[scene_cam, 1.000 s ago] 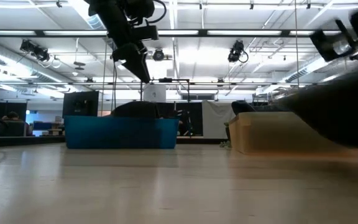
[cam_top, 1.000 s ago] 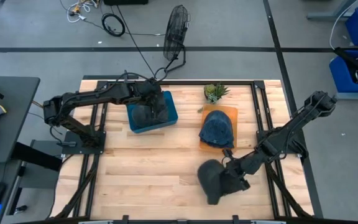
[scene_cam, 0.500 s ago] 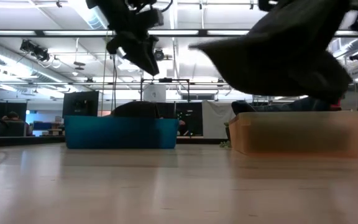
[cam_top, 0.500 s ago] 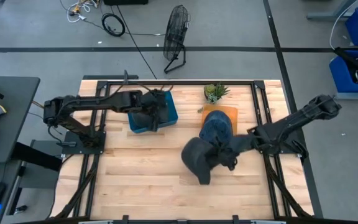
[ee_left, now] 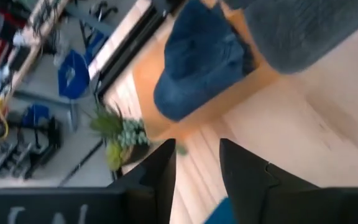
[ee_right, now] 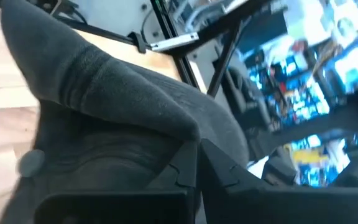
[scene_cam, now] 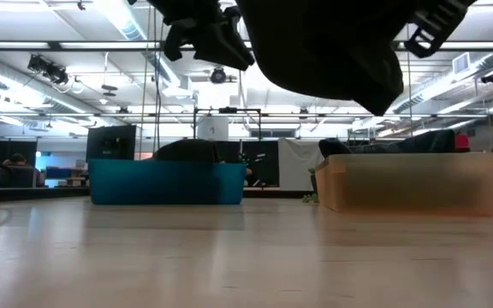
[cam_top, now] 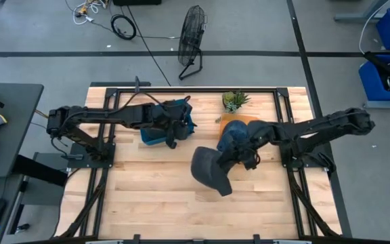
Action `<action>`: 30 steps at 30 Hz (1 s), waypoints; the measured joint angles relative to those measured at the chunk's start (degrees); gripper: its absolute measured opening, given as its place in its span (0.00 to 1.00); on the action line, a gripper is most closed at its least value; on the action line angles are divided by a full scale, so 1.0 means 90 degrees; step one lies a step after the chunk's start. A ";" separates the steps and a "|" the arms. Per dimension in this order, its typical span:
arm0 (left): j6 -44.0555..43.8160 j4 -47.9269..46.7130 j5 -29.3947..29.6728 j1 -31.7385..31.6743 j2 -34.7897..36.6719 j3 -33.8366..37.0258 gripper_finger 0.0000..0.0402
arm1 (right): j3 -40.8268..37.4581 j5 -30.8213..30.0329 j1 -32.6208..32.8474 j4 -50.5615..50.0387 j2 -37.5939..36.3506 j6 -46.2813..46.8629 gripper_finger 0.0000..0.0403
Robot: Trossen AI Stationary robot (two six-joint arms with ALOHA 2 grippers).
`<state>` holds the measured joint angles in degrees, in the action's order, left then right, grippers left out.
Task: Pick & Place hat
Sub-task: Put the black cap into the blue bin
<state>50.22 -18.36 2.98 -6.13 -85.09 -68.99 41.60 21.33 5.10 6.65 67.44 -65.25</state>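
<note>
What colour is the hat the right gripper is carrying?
Dark grey hat, held by the right gripper; clearest in the high view.

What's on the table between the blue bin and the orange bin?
Nothing: from above, only bare wood separates the blue bin from the orange bin. The dark hat in the right gripper hangs nearby, off that line.

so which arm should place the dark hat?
Right. Its pincer is already shut on the dark hat, held off the table beside the orange bin. The left pincer is empty over the blue bin.
</note>
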 joint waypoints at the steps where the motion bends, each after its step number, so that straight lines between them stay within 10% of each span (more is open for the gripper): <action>1: 0.0060 0.0082 -0.0146 -0.0012 -0.0020 0.0000 0.32 | 0.0000 0.0191 -0.0107 -0.0001 0.0000 -0.0144 0.01; 13: -0.0265 0.0843 -0.2110 0.0002 -0.0203 -0.0005 0.36 | 0.0000 0.0850 -0.0525 -0.0291 0.0007 -0.0309 0.01; 22: -0.0343 0.1300 -0.1986 0.0002 -0.0774 0.0002 0.36 | 0.0007 0.0587 -0.0503 -0.0422 0.0619 0.0053 0.01; 30: -0.0729 -0.0139 -0.0576 0.0098 -0.0401 -0.0008 0.36 | 0.0007 0.0346 -0.0500 -0.0375 0.0629 -0.0031 0.01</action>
<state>43.66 -19.61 -2.20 -5.25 -88.70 -69.07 41.67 24.45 0.60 3.27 73.10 -65.53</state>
